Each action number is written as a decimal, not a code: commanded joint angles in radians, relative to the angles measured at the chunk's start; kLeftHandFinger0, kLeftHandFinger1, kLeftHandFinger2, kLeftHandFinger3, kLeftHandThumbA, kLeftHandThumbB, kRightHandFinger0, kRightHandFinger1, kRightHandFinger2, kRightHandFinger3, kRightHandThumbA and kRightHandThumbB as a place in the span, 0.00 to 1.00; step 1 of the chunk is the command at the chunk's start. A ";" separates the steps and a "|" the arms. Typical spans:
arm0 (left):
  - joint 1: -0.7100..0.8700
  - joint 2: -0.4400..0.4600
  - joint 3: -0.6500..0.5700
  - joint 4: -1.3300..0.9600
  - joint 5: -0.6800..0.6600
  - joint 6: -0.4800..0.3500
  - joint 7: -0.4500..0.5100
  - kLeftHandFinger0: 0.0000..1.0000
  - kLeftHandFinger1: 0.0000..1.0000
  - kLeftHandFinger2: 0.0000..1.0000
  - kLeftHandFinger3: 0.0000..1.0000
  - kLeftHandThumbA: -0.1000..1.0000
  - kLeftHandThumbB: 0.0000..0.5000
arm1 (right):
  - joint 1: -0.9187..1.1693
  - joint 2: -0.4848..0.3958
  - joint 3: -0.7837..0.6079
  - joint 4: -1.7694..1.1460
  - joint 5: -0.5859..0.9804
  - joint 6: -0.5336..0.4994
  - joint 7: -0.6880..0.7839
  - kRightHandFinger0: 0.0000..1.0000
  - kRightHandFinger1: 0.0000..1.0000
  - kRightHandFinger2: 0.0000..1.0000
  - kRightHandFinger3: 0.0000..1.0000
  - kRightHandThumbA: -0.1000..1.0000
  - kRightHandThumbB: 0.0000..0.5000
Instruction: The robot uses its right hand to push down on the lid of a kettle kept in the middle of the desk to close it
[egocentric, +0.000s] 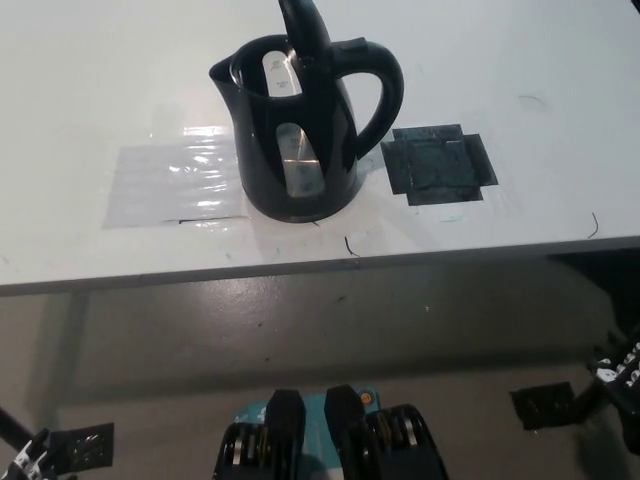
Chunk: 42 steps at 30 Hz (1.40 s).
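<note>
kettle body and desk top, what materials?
Kettle: looks like glossy black plastic, going by soft highlights on the handle, with a clear water window on its side. Desk: smooth white top, probably laminate; faint sheen, scuffs.

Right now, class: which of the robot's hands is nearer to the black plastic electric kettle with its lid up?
Right, narrowly. The right hand sits low at the picture's right edge, below the desk; the left hand is in the bottom-left corner, farther from the kettle.

Bright overhead light washes the white desk top (120, 80) and glares off the clear shiny tape patch (175, 185) and black plastic kettle (295, 130), while the floor under the desk edge lies dim and slightly soft.
</note>
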 joint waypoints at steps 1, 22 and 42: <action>0.010 0.021 0.022 -0.064 -0.034 0.028 0.002 1.00 1.00 1.00 1.00 0.23 0.38 | 0.081 0.013 0.027 -0.294 0.027 0.065 0.008 0.89 0.93 1.00 1.00 0.31 0.26; -0.002 0.015 0.040 -0.064 -0.050 0.045 0.011 1.00 1.00 1.00 1.00 0.23 0.42 | -0.361 -0.066 0.116 -1.182 -0.060 0.478 -0.116 1.00 1.00 1.00 1.00 0.56 0.31; 0.008 -0.001 0.031 -0.079 -0.037 0.043 0.011 1.00 1.00 1.00 1.00 0.25 0.45 | -0.985 0.251 0.270 -0.123 -0.282 0.337 -0.314 1.00 1.00 1.00 1.00 0.18 0.04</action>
